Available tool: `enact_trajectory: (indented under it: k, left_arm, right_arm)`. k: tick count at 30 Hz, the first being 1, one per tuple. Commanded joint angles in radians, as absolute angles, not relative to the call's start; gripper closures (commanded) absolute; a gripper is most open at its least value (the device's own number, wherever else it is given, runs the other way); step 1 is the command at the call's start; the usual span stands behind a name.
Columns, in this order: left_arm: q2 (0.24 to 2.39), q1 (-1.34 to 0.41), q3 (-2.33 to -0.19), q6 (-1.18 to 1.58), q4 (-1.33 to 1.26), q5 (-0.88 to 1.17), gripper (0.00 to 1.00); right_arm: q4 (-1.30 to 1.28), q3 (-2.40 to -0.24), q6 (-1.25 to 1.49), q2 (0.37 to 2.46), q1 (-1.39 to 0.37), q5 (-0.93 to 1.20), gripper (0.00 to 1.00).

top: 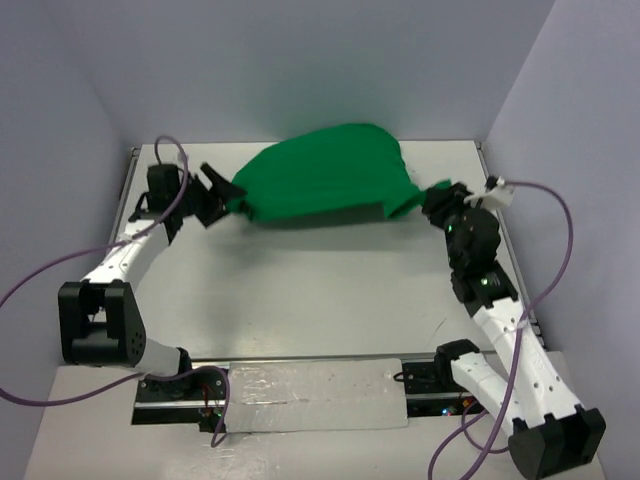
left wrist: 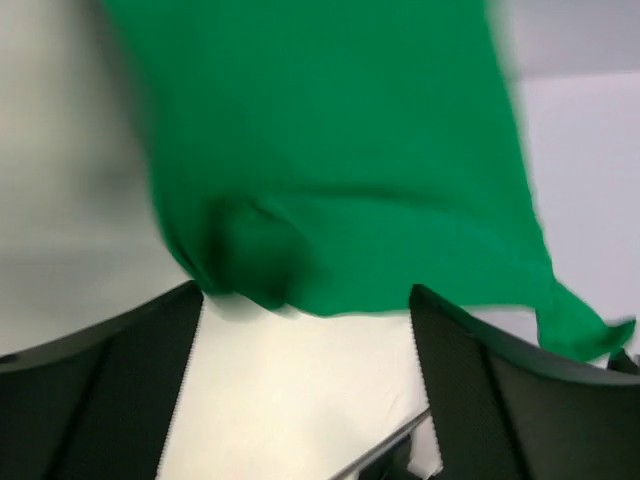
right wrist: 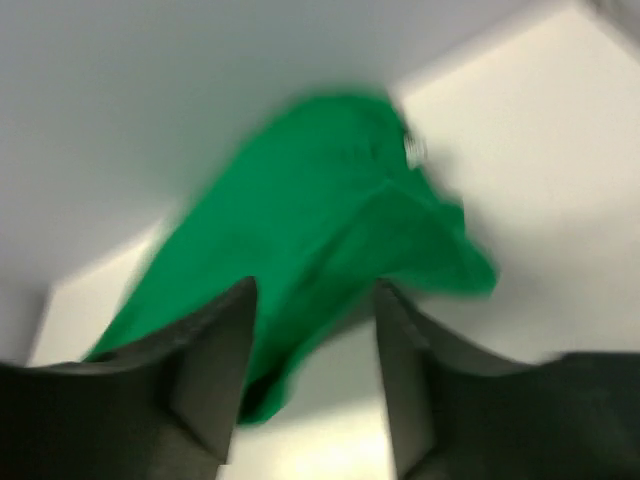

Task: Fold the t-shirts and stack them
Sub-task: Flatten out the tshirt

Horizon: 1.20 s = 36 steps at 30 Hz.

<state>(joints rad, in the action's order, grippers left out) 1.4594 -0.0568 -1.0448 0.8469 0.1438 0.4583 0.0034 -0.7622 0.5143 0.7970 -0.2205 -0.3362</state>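
A soft, plain bright green cloth t-shirt (top: 325,180), its small white tag (right wrist: 414,150) too blurred to read, sags rumpled across the far side of the smooth white table (top: 320,290) between the black left gripper (top: 225,190) and right gripper (top: 436,200), each with its fingers standing apart.

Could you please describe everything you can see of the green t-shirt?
The bright green cloth t-shirt is plain, unmarked and soft-looking, bunched and creased rather than folded flat. It stretches sideways across the far part of the white table, between the left gripper and the right gripper, both with jaws apart. Its ends reach close to each gripper; whether they touch cannot be told. Both wrist views of it are blurred.
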Motion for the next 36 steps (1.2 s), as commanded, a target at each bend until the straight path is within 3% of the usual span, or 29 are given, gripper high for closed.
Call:
enact_trajectory:
  k: [1, 2, 3, 8, 12, 21, 28, 36]
  left_arm:
    - [1.384, -0.053, -0.861, 0.807, 0.248, 0.377, 0.02]
    - [1.378, -0.051, -0.842, 0.787, 0.313, 0.327, 0.02]
    - [1.367, -0.049, -0.845, 0.774, 0.359, 0.287, 0.01]
    - [1.258, -0.049, -0.914, 0.819, 0.536, 0.119, 0.01]
    - [1.207, -0.052, -0.9, 0.953, 0.583, 0.059, 0.09]
    - [1.182, -0.16, -0.634, 1.349, 0.422, 0.165, 0.04]
    - [1.228, -0.196, -0.511, 1.443, 0.084, 0.132, 0.03]
    - [1.473, -0.215, -0.561, 1.465, -0.119, 0.071, 0.14]
  right_arm:
    - [-0.133, -0.597, 0.658, 0.641, -0.24, -0.272, 0.33]
    - [-0.181, -0.555, 0.671, 0.601, -0.242, -0.275, 0.25]
    - [-0.254, -0.542, 0.681, 0.575, -0.242, -0.291, 0.23]
    - [-0.474, -0.599, 0.672, 0.533, -0.242, -0.376, 0.22]
    - [-0.537, -0.631, 0.697, 0.559, -0.242, -0.35, 0.21]
    - [-0.358, -0.471, 0.914, 0.628, -0.232, 0.044, 0.18]
    - [-0.287, -0.415, 0.965, 0.631, -0.231, 0.106, 0.18]
    - [-0.207, -0.294, 1.07, 0.623, -0.147, 0.195, 0.18]
